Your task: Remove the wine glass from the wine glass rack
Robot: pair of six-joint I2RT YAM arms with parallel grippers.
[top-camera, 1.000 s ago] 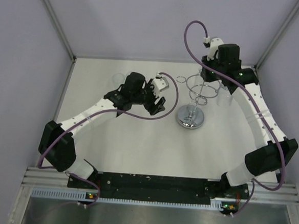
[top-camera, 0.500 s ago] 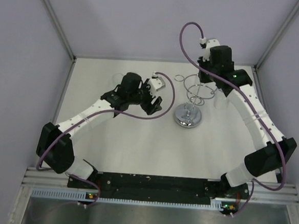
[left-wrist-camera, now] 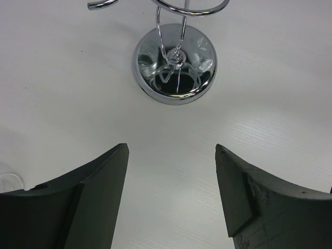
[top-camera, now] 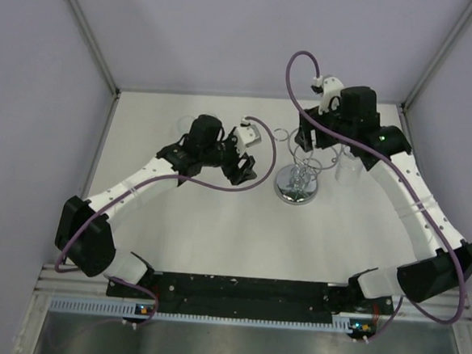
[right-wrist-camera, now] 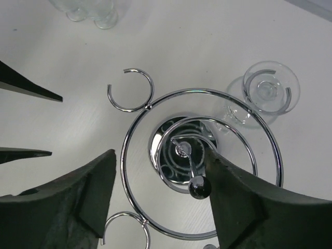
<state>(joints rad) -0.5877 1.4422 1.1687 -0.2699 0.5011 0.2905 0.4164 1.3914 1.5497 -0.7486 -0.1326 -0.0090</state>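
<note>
Chrome wire forms the rack [top-camera: 299, 180], standing on its round mirror base toward the back of the white table [top-camera: 216, 224]. One wine glass [right-wrist-camera: 265, 92] hangs in a small ring at the rack's edge (its clear foot shows inside the ring). The right gripper [right-wrist-camera: 161, 155] hovers directly over the rack, jaws spread wide and clamping nothing. The left gripper [left-wrist-camera: 171, 150] is beside the rack, facing its base, also spread and empty. More glasses [right-wrist-camera: 91, 10] stand apart on the table.
</note>
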